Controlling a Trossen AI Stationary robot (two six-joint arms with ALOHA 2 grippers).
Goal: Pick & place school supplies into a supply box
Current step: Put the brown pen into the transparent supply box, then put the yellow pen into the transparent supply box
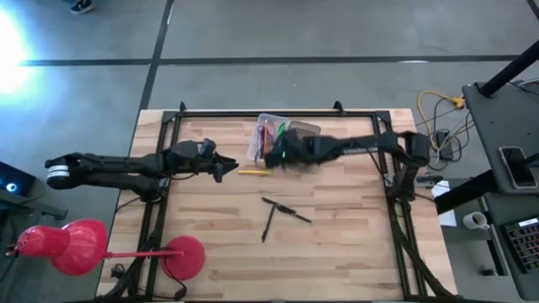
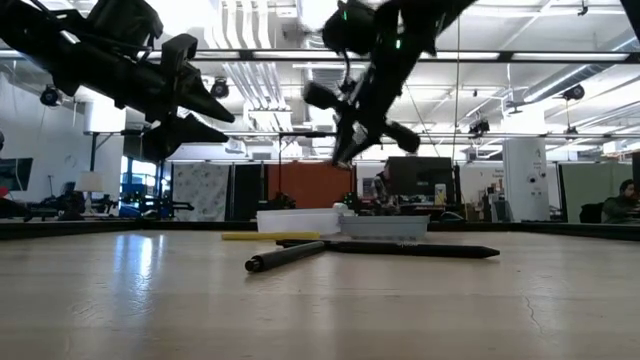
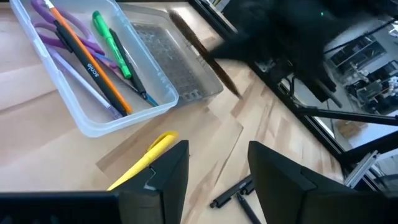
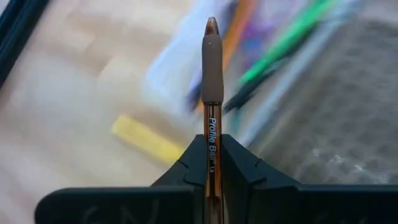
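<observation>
The clear supply box (image 3: 93, 127) sits near the table's far edge and holds purple scissors (image 3: 46, 12), an orange pen (image 3: 87, 59), a green marker (image 3: 112, 43) and others. Its grey dotted lid (image 3: 174, 68) lies beside it. My right gripper (image 4: 211, 146) hovers above the box (image 1: 259, 139), shut on a brown pen (image 4: 211, 74). My left gripper (image 3: 217, 149) is open, raised above the table just left of a yellow marker (image 3: 146, 158) lying on the wood. Two black pens (image 1: 282, 212) lie mid-table. My right gripper pinches the brown pen's printed barrel (image 4: 211, 134), behind its grey-brown grip sleeve, between the two fingers. The pen lies along the fingers and sticks out ahead of them, tip forward. It is lifted clear above the box and lid, slanting downward in the low view (image 2: 345, 140).
A black metal frame (image 1: 168, 118) runs around the table's edges. A red stand (image 1: 181, 257) rests at the near left corner. Bare wood lies open across the near half of the table, beyond the two black pens (image 3: 233, 193).
</observation>
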